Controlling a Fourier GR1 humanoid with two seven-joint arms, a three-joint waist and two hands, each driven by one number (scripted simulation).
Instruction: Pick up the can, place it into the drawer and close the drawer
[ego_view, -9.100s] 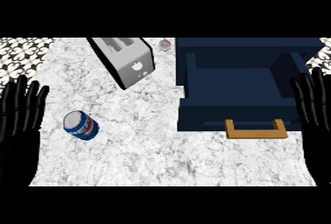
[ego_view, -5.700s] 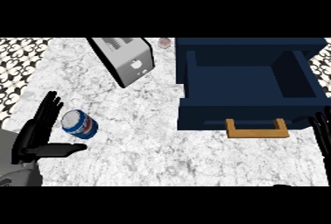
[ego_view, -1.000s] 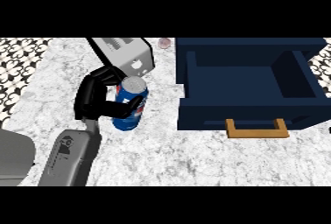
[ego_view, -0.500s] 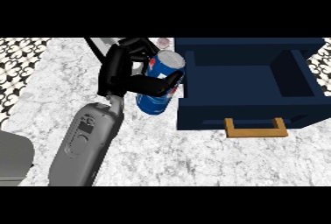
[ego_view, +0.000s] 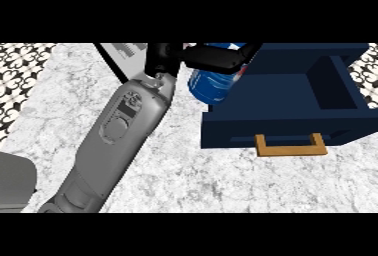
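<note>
Left hand (ego_view: 193, 54) curled round blue can (ego_view: 214, 82), forearm stretched diagonally, can over open drawer (ego_view: 284, 120) edge

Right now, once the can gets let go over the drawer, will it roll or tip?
Likely rigid: the can keeps its round shape under the left robot hand. Its smooth cylindrical wall would probably roll if it lands sideways. It looks tilted above the open drawer edge, so it may tip on release.

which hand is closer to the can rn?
Left. The left hand is curled round the can, holding it over the left edge of the open drawer. The right hand is not in view.
</note>
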